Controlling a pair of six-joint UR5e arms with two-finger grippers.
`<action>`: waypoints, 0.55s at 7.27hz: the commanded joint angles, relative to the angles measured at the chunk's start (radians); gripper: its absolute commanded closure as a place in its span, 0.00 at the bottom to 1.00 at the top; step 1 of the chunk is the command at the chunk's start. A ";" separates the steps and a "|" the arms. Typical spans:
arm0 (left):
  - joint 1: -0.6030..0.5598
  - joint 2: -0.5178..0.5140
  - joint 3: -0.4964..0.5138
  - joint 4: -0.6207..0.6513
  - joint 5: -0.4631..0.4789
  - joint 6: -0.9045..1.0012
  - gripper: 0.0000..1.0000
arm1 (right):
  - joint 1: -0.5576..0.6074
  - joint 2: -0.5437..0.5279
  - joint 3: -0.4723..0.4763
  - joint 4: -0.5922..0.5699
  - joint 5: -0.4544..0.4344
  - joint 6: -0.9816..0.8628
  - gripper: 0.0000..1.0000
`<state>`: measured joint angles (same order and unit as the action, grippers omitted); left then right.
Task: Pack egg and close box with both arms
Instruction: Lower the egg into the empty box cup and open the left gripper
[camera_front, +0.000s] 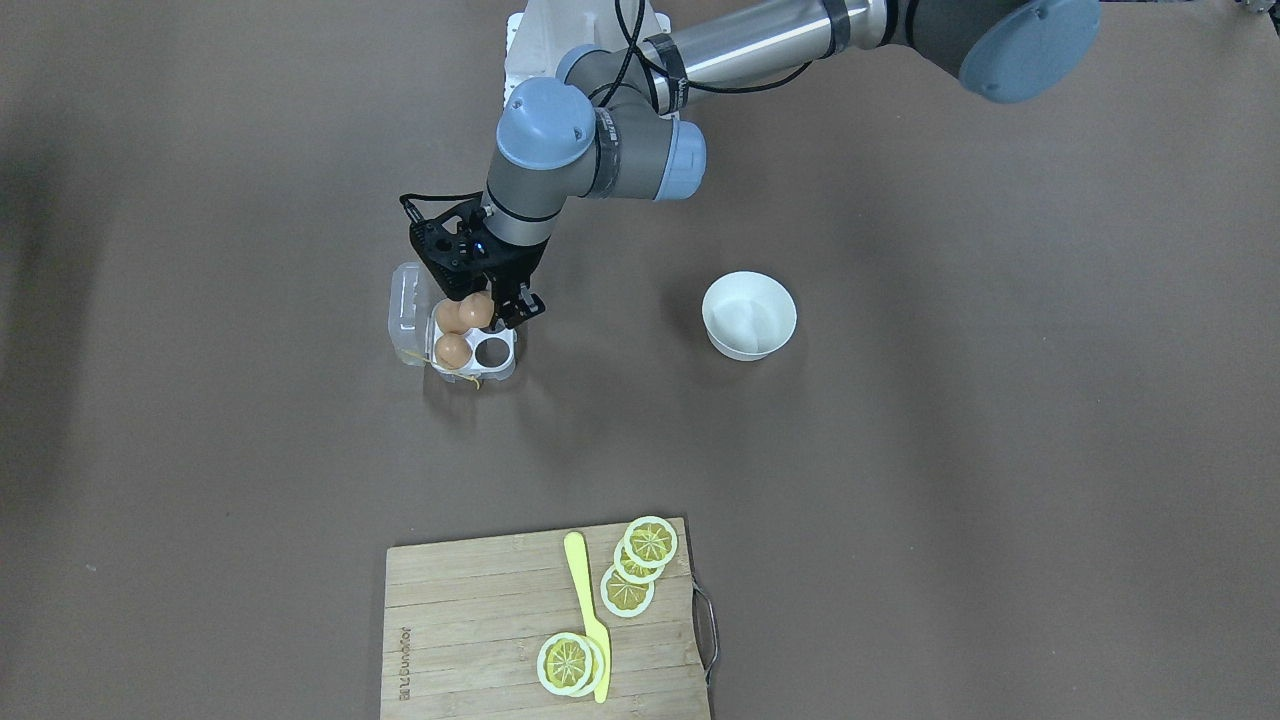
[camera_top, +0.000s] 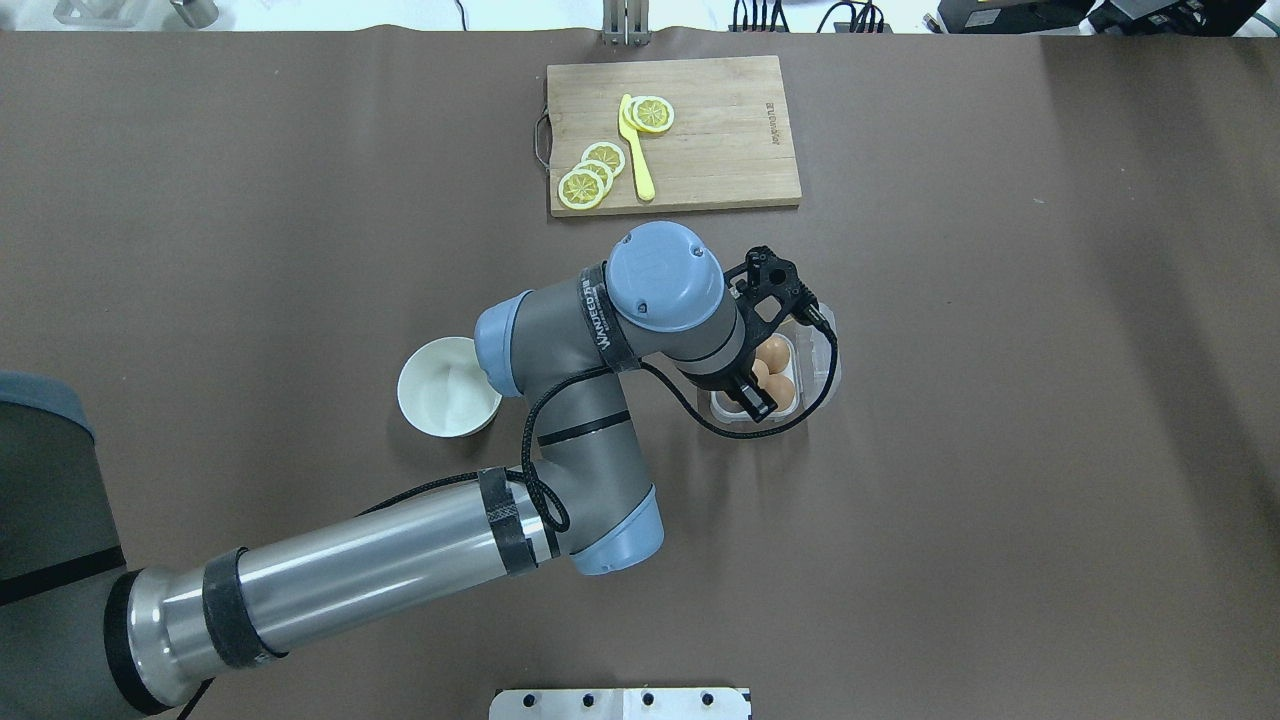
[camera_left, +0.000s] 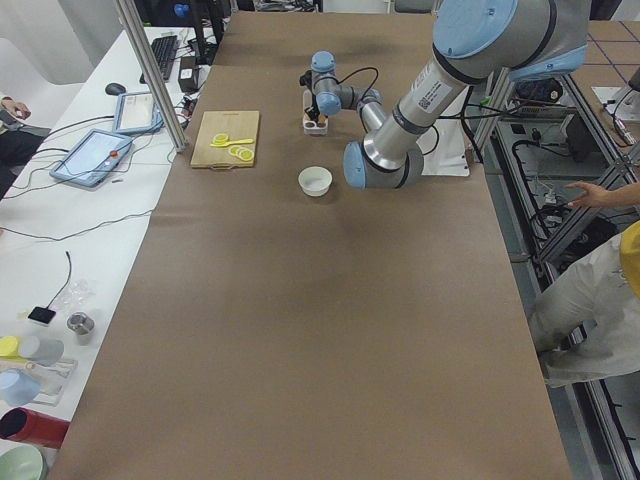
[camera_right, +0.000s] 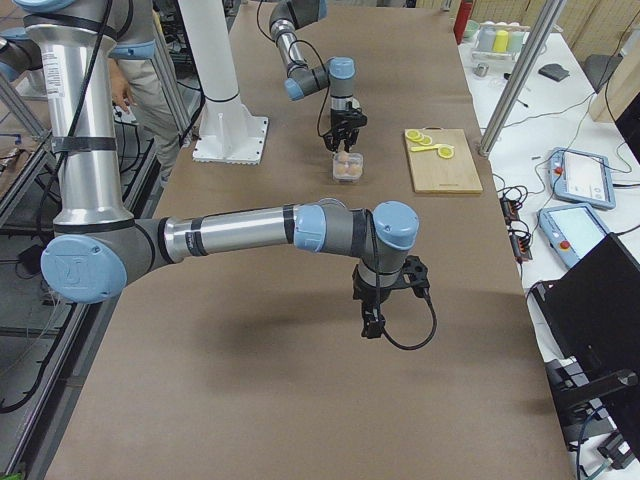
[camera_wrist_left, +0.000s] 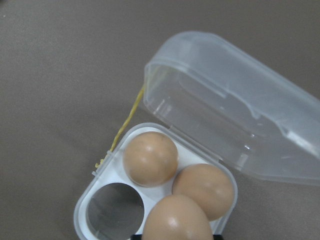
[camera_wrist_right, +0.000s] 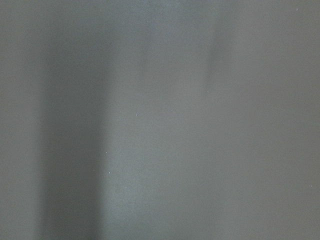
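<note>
My left gripper (camera_front: 492, 306) is opening and lets the egg (camera_wrist_left: 177, 217) settle into the box (camera_wrist_left: 101, 175). The lid (camera_wrist_left: 235, 100) lies swung open to one side, which leaves the cells reachable from straight above. 2 other eggs (camera_wrist_left: 150, 158) already sit in the tray and 1 empty cell (camera_wrist_left: 115, 212) shows beside them. The egg I am letting go seems to be settling into the 4th cell, though it hides that cell from my wrist camera. I judge the next step is a gentle retreat after letting go, since a knock could crack the shell. My right gripper (camera_right: 373, 325) hangs over the table (camera_wrist_right: 160, 120), well apart from the box and probably parked clear until the lid needs closing. Only a side view shows it, so I cannot tell how its jaws stand
</note>
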<state>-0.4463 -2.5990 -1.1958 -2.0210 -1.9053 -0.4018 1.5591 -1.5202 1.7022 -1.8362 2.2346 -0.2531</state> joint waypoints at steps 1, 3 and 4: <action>0.000 -0.003 -0.005 -0.002 0.000 -0.003 0.07 | -0.002 0.000 -0.001 0.000 0.000 0.000 0.00; -0.003 -0.001 -0.007 -0.007 -0.001 -0.003 0.03 | -0.004 0.002 0.000 0.000 0.000 0.000 0.00; -0.018 -0.001 -0.017 -0.005 -0.001 -0.003 0.03 | -0.005 0.003 0.000 0.000 0.000 0.000 0.00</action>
<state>-0.4520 -2.6003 -1.2044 -2.0268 -1.9061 -0.4045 1.5553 -1.5184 1.7023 -1.8362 2.2350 -0.2531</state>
